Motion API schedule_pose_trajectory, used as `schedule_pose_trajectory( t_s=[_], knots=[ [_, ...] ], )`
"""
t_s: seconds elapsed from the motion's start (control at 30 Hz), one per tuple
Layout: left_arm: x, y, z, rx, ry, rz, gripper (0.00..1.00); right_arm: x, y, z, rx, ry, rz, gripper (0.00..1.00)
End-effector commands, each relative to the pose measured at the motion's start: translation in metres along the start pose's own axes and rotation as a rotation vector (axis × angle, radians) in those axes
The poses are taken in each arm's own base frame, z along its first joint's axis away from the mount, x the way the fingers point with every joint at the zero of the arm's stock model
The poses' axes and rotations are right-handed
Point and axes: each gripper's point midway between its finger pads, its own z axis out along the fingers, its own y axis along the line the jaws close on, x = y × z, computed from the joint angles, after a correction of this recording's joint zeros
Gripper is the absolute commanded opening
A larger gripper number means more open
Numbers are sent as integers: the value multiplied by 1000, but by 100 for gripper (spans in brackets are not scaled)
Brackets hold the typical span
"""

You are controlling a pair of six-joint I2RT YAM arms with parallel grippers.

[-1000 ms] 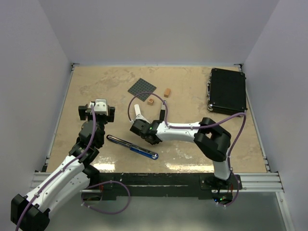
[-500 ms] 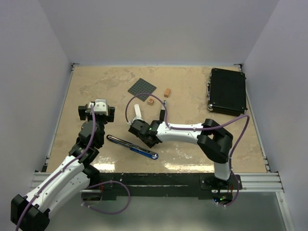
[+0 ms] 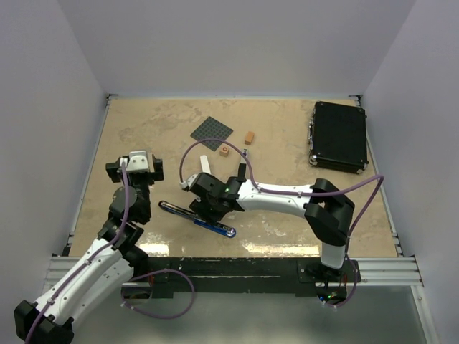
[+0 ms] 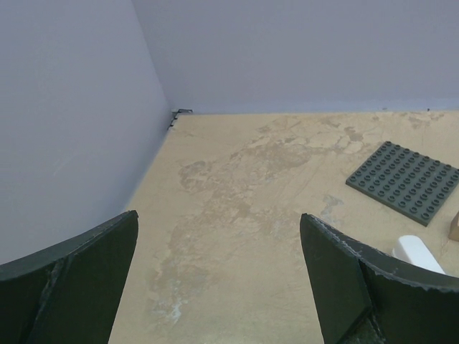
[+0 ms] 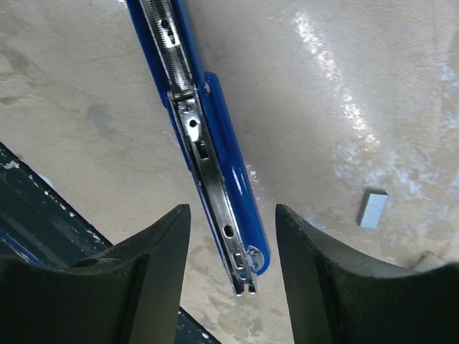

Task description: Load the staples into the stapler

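Straddling the stapler (image 3: 197, 217) with the right gripper (image 5: 229, 218), black fingers spread halfway, one on each side of its end, pinching nothing. Lying opened out flat on the mottled beige table (image 3: 143, 122): glossy blue shell around a shiny metal channel with small holes. Just beside the stapler, a small flat grey strip of staples (image 5: 374, 208); behind the stapler, a small white box (image 3: 205, 163). Left of the stapler, left gripper (image 4: 219, 244) spread as well, holding nothing.
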Motion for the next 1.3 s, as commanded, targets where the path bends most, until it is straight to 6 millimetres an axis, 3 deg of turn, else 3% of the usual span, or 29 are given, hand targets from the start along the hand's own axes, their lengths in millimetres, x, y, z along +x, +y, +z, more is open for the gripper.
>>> schedule_pose_trajectory(
  t_s=[0.0, 0.2, 0.27, 0.4, 0.6, 0.97, 1.07, 1.27],
  knots=[
    [-11, 14, -3, -63, -56, -76, 100, -9, 20, 3, -79, -18, -13, 54],
    [-12, 11, -1, -58, -55, -79, 99, -1, 23, 19, -77, 18, -15, 47],
    [-11, 11, -1, -58, -53, -77, 100, 0, 21, 23, -66, 23, -13, 40],
    [-10, 10, 0, -56, -53, -81, 99, -9, 16, 27, -22, -1, 19, 18],
    [-8, 6, 1, -45, -47, -88, 99, -27, -2, 39, 81, -40, 87, 11],
    [-7, 0, 2, -20, -47, -101, 100, -45, -23, 53, 149, -59, 121, 14],
    [-7, -1, 2, -13, -47, -107, 99, -51, -19, 45, 130, -73, 115, 30],
    [-10, -2, 1, -7, -55, -118, 99, -62, -15, 13, 101, -92, 123, 47]
  ],
)
